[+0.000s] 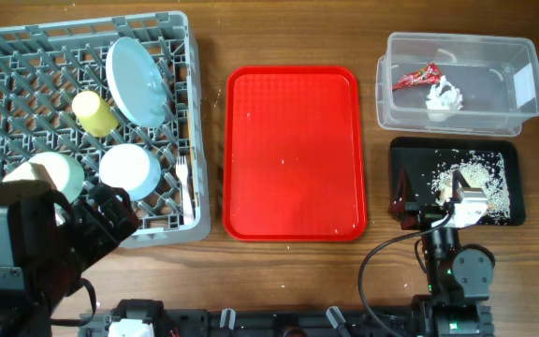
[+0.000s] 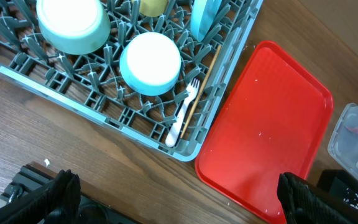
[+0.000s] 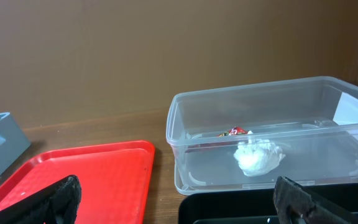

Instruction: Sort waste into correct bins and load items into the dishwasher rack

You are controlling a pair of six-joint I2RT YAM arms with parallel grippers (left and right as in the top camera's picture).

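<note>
The grey dishwasher rack (image 1: 171, 56) at the left holds a large pale plate (image 1: 137, 80) on edge, a yellow cup (image 1: 94, 112), two upturned pale bowls (image 1: 129, 170) (image 1: 52, 173) and a white fork (image 1: 183, 178). The clear tub (image 1: 522, 80) at the back right contains a crumpled red wrapper (image 1: 415, 77) and a white napkin (image 1: 444, 96). In front of it the black tray (image 1: 410, 154) carries scattered rice scraps (image 1: 480, 178). My left gripper (image 2: 182, 208) hangs open over the rack's near right corner. My right gripper (image 3: 180, 208) is open and empty at the black tray's near edge.
A large red serving tray (image 1: 293, 150) lies between the rack and the two bins, with a few crumbs on it. Bare wood table shows around it. Both arm bases stand along the front edge.
</note>
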